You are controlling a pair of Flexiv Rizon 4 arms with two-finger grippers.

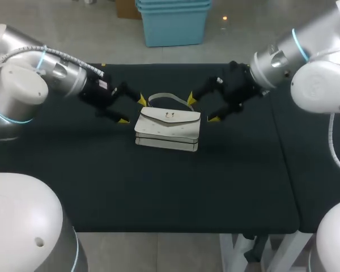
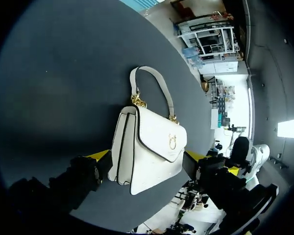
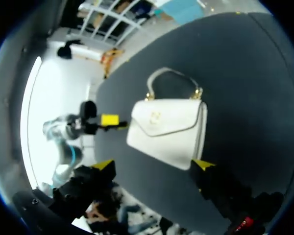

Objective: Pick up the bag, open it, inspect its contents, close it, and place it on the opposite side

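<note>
White bag (image 1: 168,129) lying flat | left gripper (image 1: 132,110) and right gripper (image 1: 202,109) flank it, fingers spread, empty | risk: uneven closing shoves the bag sideways; grippers could clash near the handle (image 1: 170,96)

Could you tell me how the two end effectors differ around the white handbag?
The left end effector stands left of the white flap handbag, the right end effector right of it. The handbag reaches between the left one's fingers but lies mostly ahead of the right one's. Both are open.
</note>
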